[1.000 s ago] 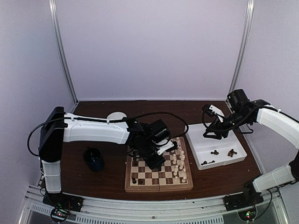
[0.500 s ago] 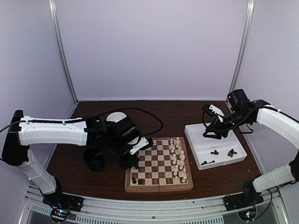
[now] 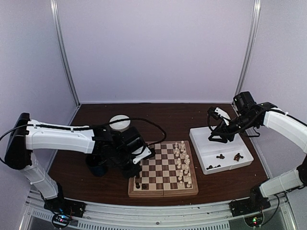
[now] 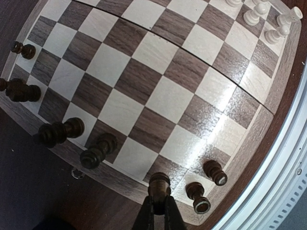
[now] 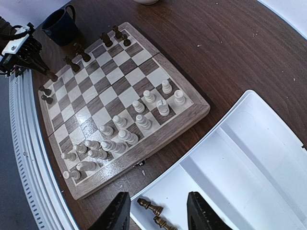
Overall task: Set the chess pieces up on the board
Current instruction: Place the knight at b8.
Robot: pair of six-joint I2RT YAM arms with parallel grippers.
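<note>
Found the left gripper (image 4: 159,205) clamped shut on a dark piece (image 4: 159,183), hanging just above the left edge of the board (image 4: 158,96), over an edge square or the border (could not tell which from the wrist view). Noted other dark pieces (image 4: 98,149) standing along that same edge, two of them close by at the near corner, and the cream pieces (image 5: 125,136) ranked along the opposite edge. Saw the right gripper (image 5: 158,213) with jaws apart and nothing between them, hovering over the white tray (image 5: 249,158) with a few dark men (image 5: 151,207) lying in it. Judged the step in hand to be setting the held piece down. Thought it best to centre over one free square first, lower straight with the piece upright, keep clear of the two neighbours, release only on contact with the wood, and lift away vertically to avoid tipping anything.
</note>
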